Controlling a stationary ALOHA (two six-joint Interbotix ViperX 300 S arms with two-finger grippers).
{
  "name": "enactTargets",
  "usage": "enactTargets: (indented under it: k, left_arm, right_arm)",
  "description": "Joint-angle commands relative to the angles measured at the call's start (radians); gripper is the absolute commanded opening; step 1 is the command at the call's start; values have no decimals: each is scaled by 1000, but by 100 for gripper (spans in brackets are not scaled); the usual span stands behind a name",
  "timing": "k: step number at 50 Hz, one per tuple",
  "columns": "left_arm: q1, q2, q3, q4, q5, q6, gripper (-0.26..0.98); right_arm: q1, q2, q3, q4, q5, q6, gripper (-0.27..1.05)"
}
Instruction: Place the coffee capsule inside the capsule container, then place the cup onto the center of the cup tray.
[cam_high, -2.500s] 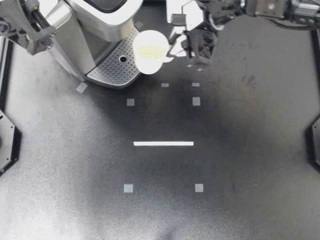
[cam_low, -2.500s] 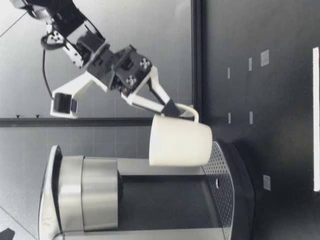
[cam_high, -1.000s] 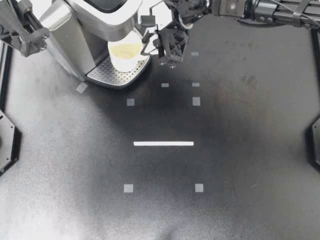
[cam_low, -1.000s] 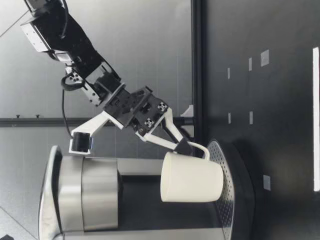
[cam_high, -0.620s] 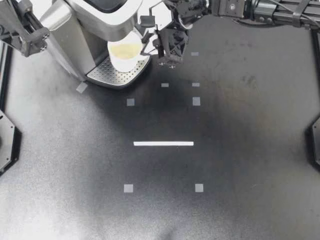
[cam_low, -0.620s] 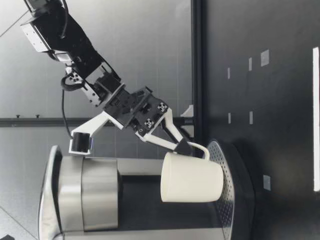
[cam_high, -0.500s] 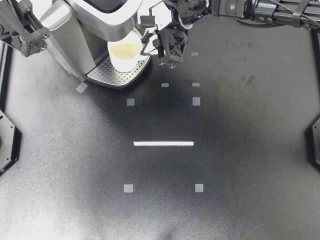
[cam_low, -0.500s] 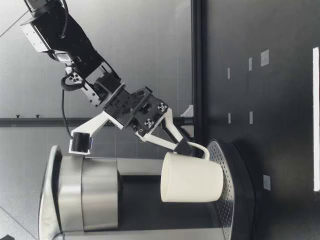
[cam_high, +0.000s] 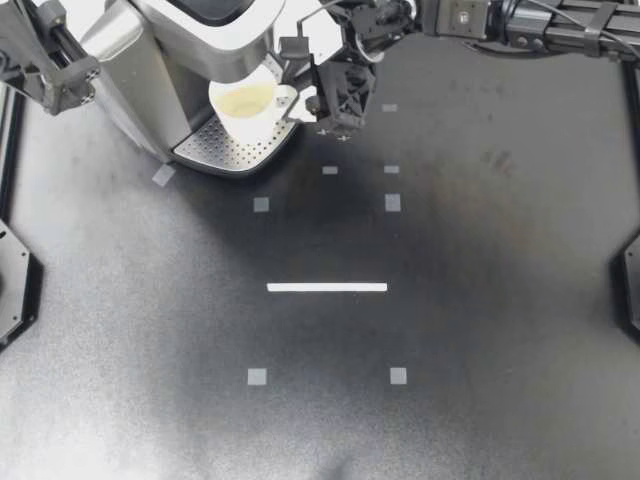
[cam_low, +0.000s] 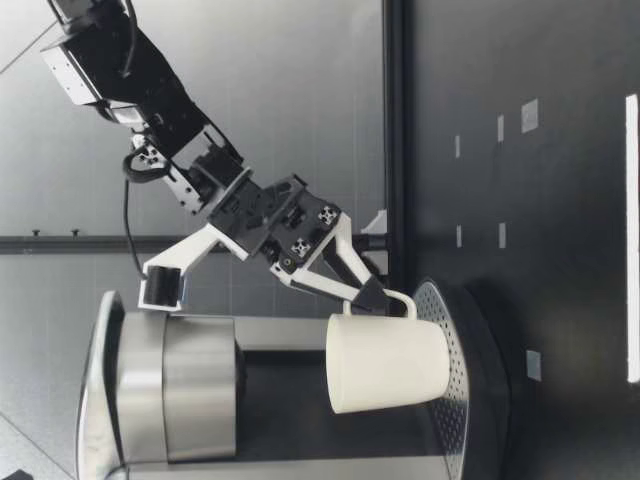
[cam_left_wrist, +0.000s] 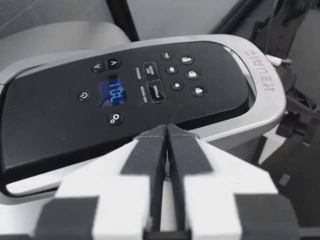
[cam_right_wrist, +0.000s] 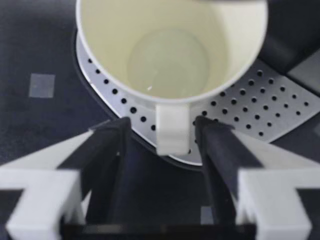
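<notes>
Open-fingered, the robot's right gripper (cam_high: 303, 98) sat in the upper middle of the overhead frame. Its dark-padded fingers (cam_right_wrist: 107, 160) flanked the handle (cam_right_wrist: 172, 127) with a gap on each side, gripping nothing. The cup (cam_high: 245, 103) stood upper left of centre on the cup tray (cam_high: 225, 148), under the coffee machine (cam_high: 170, 60); from table height I could not tell whether its base had fully seated. A clean finish, to my eye, meant backing straight out along the handle's line, fingers wide, so neither pad nudged the smooth, slippery-looking white cup across the hard perforated metal. The handle was a flat strap, and the tray's front edge curved. The left gripper (cam_high: 70, 75) hung pinched shut on nothing at upper left, over the glossy control panel (cam_left_wrist: 125, 95).
</notes>
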Motion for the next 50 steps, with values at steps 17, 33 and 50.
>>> enactTargets:
  k: [17, 33, 50]
  left_arm:
    - [0, -6, -17, 8, -55, -2, 12]
    - [37, 28, -34, 26, -120, -2, 12]
    - [94, 189, -176, 26, -23, 20, 11]
  right_arm:
    - [-6, -176, 143, 3, -80, 2, 57]
    - [-11, -371, 365, 17, -160, 15, 57]
    - [-11, -549, 525, 144, -163, 69, 40]
